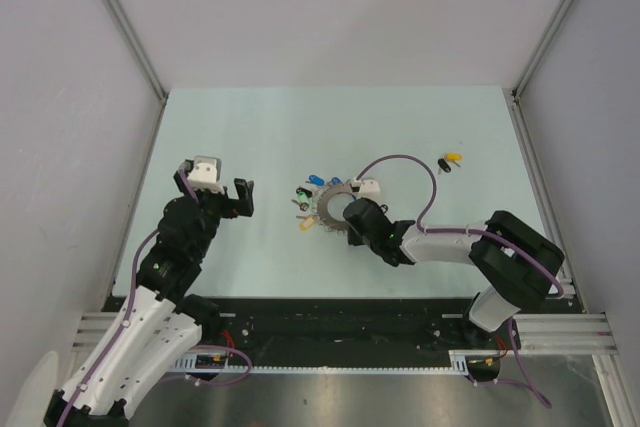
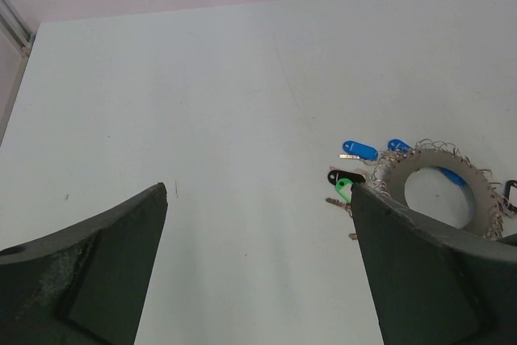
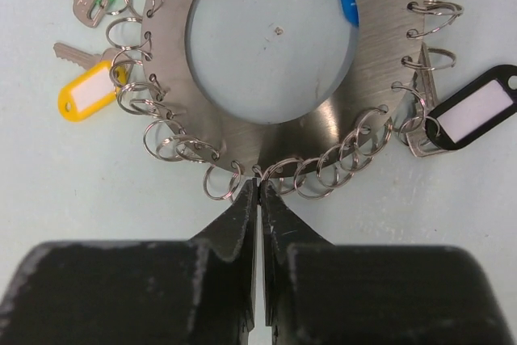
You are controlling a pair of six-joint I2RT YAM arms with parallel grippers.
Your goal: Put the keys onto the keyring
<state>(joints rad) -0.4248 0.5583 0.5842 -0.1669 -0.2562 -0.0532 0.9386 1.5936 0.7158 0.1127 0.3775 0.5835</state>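
left gripper: fingers spread wide, holding nothing; left of the keyring and well apart from it.
keyring: flat steel disc edged with small split rings, lying on the table; green, yellow, blue and black tags around it.
right gripper: 2 fingers pressed together, tips at the keyring's near rim; whether they pinch a split ring cannot be told.
loose keys: 2, 1 yellow-tagged, 1 black-tagged; right of the keyring, well apart.
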